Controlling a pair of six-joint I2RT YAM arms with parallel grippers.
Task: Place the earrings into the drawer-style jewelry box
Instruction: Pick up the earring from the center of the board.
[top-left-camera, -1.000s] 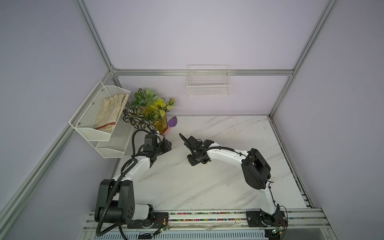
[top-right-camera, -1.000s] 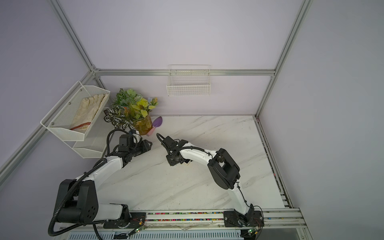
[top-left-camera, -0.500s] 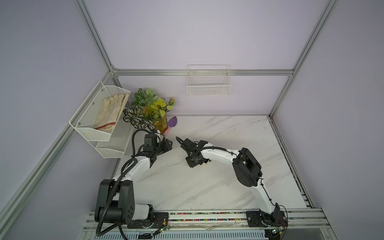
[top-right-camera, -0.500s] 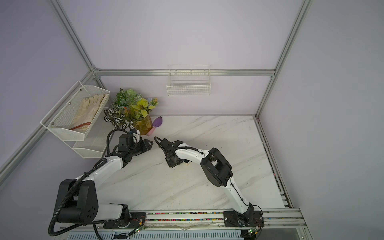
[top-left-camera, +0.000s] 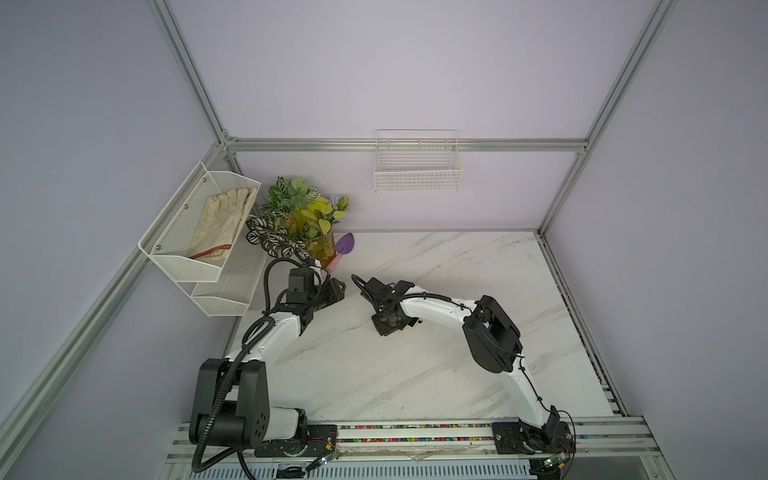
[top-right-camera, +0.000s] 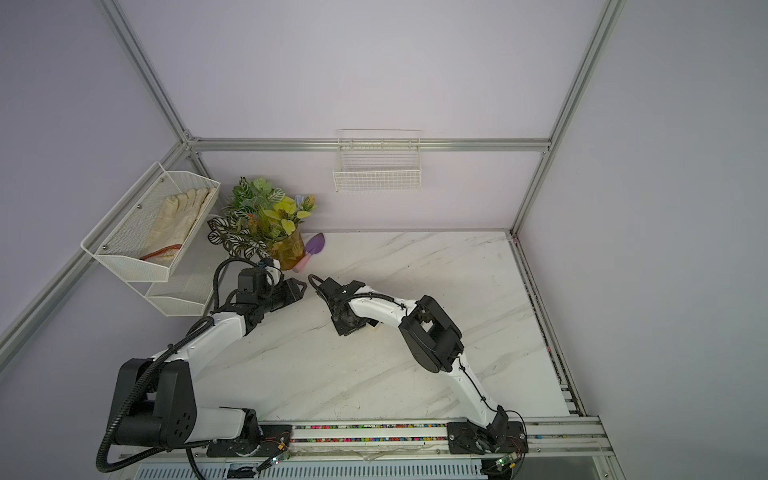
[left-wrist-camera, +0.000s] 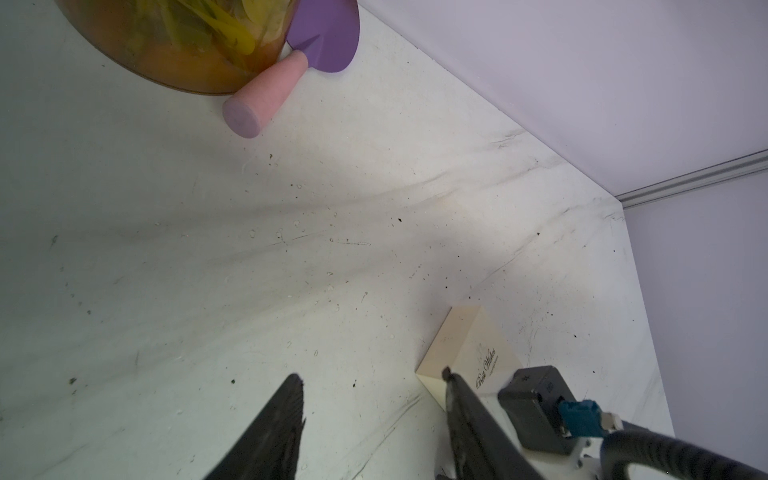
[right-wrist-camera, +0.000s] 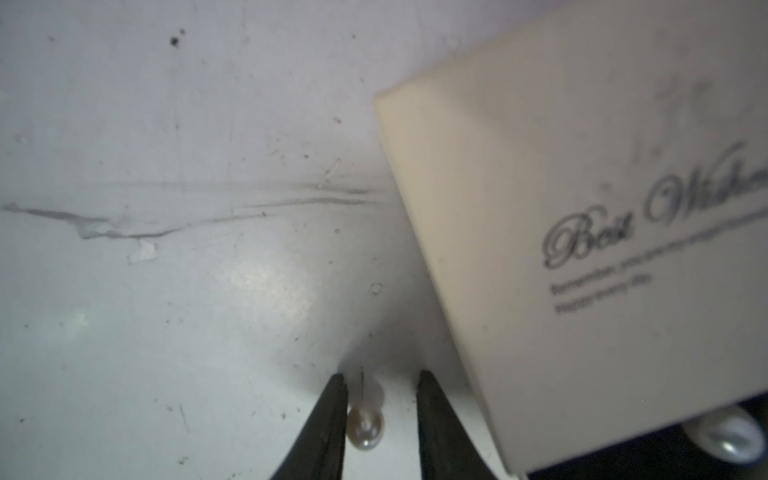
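In the right wrist view one earring (right-wrist-camera: 365, 430), a small pearly stud with its thin post lying flat, rests on the marble between the fingers of my right gripper (right-wrist-camera: 380, 384). It touches one finger, and a gap is left to the other. Close beside them stands the drawer-style jewelry box (right-wrist-camera: 582, 249), cream with dark script. A second earring (right-wrist-camera: 728, 433) lies in its black tray. In both top views the right gripper (top-left-camera: 384, 328) (top-right-camera: 345, 328) points down at the table middle. My left gripper (left-wrist-camera: 372, 378) (top-left-camera: 338, 289) hangs open and empty, a short way from the box (left-wrist-camera: 469, 353).
A plant in an amber pot (top-left-camera: 320, 249) and a purple trowel with a pink handle (top-left-camera: 343, 249) stand at the back left, near the left gripper. A white mesh shelf with gloves (top-left-camera: 199, 237) hangs on the left wall. On the back wall hangs a wire basket (top-left-camera: 417, 168).
The right arm's elbow has swung left while its gripper stayed by the box, and its jaws have narrowed a little. The left arm has not moved.
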